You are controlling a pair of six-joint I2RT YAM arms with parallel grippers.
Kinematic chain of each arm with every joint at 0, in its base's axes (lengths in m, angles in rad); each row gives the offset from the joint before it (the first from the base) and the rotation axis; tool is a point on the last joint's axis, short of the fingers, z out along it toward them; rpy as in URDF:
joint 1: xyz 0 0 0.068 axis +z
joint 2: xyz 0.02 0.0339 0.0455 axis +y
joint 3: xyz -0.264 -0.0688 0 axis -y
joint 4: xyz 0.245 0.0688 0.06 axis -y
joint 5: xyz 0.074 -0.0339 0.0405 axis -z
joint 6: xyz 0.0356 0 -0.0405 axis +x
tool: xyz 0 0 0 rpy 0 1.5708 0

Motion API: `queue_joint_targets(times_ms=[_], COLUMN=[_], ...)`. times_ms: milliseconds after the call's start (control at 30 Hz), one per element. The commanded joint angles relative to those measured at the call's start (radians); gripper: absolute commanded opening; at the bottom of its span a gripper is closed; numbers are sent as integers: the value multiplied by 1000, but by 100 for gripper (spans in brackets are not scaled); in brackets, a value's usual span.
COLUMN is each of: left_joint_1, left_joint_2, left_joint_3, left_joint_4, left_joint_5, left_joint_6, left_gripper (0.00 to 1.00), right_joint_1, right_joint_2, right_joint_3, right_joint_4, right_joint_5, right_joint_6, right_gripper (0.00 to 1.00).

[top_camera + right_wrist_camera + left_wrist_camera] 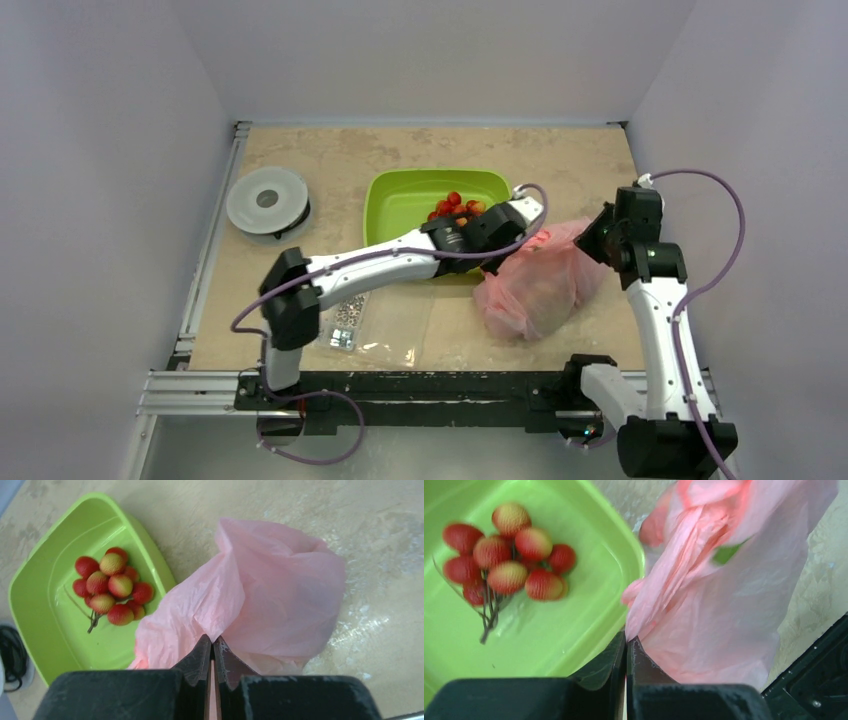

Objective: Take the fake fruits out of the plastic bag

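Plastic bag (280,595) in both end effectors (626,641) (213,642)

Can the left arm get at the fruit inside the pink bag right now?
Probably not. The left gripper is shut on the plastic bag, as is the right gripper. The contents sit wrapped inside, with only a green piece showing through the film.

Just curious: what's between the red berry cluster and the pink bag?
Just bare floor and the rim of the green tray, between berries and bag; the right wrist view shows it.
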Motion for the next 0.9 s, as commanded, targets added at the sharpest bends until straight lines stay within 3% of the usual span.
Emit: queue_joint_targets(times_ms=[0,100,200,300,333,467,533,667,767,867], left_joint_1=[45,84,91,91,91,91,91,91,92,94], left_joint_2=[-347,-496,-510,-486,-475,-447,-439,-436,-438,-431], left_joint_3=[-410,-678,-761,-795,-790,-766,-749,-719,-695,-665], left_joint_4=[360,686,769,861,872,881,877,852,816,773], left_joint_5=[-34,93,133,205,226,265,311,341,351,366], left_joint_6=[-309,-450,-539,-583,-586,-571,-553,-529,-497,-476], left_gripper=[0,0,0,0,0,0,0,0,0,0], right_joint_1=[-78,-208,-229,-228,-222,-173,-136,-51,-42,-42], right_joint_2=[84,104,152,175,171,67,7,-36,-59,-94], right_joint_3=[104,78,104,147,149,160,185,226,173,122], right_joint_4=[-31,53,85,83,86,15,-39,-181,-275,-314], right_joint_5=[172,-26,-52,-34,-52,40,77,68,-6,24], right_joint_6=[109,139,135,32,-16,-110,-120,-104,-95,-107], right_gripper=[0,0,0,0,6,47,61,67,70,77])
